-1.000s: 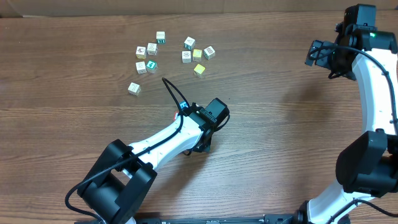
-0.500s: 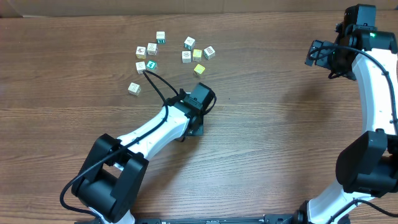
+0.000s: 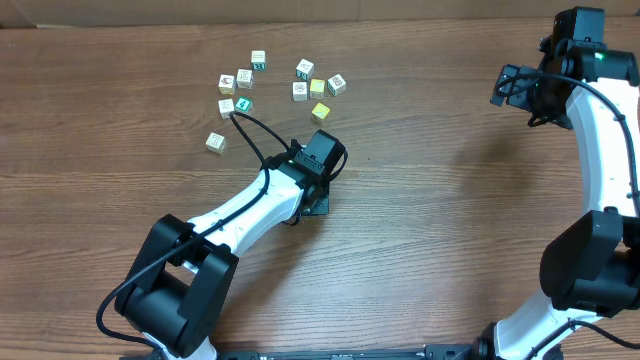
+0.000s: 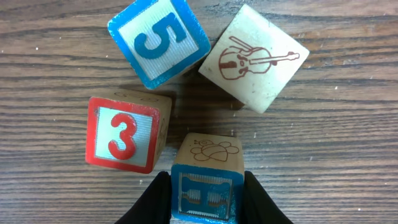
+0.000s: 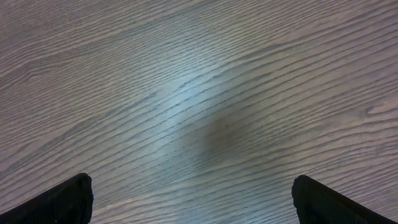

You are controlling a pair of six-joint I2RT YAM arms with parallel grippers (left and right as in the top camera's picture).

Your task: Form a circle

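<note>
We note left end effector point(image 4: 206, 199) clamped on blue H cube point(image 4: 207, 177) of the circle point(image 4: 124, 134); right end effector point(image 5: 196, 200) spread open.

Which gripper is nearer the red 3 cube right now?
Left. The left gripper is shut on the blue H cube, just beside the red 3 cube. The right gripper is open over the table far across, no cubes in its view.
</note>
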